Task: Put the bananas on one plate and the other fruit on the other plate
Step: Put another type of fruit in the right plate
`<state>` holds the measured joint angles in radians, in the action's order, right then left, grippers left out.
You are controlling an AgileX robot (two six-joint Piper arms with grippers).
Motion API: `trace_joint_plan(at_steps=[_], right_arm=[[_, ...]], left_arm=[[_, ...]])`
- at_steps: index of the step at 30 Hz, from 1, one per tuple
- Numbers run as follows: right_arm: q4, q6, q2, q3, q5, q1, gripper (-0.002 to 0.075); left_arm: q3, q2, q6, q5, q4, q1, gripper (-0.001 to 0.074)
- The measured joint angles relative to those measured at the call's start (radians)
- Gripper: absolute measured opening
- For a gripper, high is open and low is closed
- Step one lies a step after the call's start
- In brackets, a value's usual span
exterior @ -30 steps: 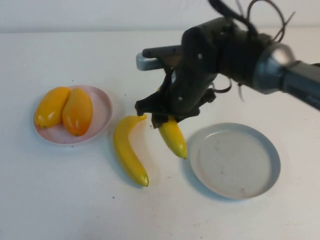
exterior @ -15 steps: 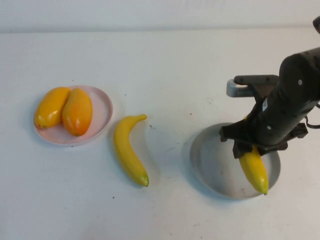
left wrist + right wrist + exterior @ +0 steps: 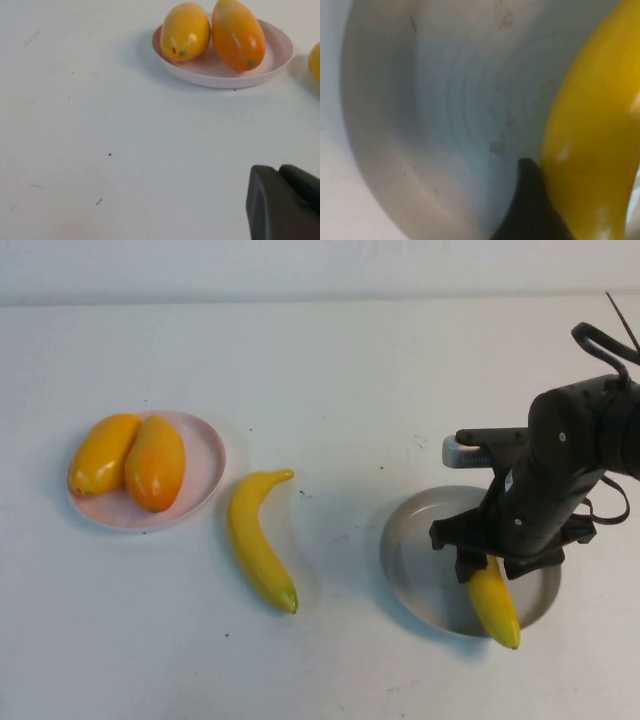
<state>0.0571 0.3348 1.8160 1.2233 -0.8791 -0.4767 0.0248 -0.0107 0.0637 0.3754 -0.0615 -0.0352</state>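
bright even overhead light, soft short shadows, glossy fruit highlights, right wrist view blurred close-up

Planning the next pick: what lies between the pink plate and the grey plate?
In the high view, one banana lies on the table between the pink plate and grey plate.

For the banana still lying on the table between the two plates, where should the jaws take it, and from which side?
Best guess: grip the banana on the table across its thick middle, coming straight down, jaws spanning its width. It lies flat and clear of the pink plate. The right gripper is over the grey plate with the other banana; the left gripper sits parked.
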Motion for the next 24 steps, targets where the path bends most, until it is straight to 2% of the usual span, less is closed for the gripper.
trace_joint_plan(at_steps=[3, 9, 16, 20, 24], right_arm=[[0.0, 0.0, -0.017, 0.0, 0.002, 0.0, 0.0432], [0.0, -0.021, -0.11, 0.04, -0.022, -0.022, 0.0444], [0.057, -0.188, -0.08, 0.23, -0.037, -0.176, 0.0442], [0.113, -0.301, 0.031, 0.365, -0.04, -0.269, 0.0442], [0.123, -0.335, 0.175, 0.504, -0.085, -0.323, 0.0442]], left_arm=[[0.0, 0.0, 0.0, 0.0, 0.0, 0.0, -0.0004], [0.0, 0.0, 0.0, 0.0, 0.0, 0.0, -0.0004], [0.0, 0.0, 0.0, 0.0, 0.0, 0.0, -0.0004], [0.0, 0.0, 0.0, 0.0, 0.0, 0.0, -0.0004], [0.0, 0.0, 0.0, 0.0, 0.0, 0.0, -0.0004]])
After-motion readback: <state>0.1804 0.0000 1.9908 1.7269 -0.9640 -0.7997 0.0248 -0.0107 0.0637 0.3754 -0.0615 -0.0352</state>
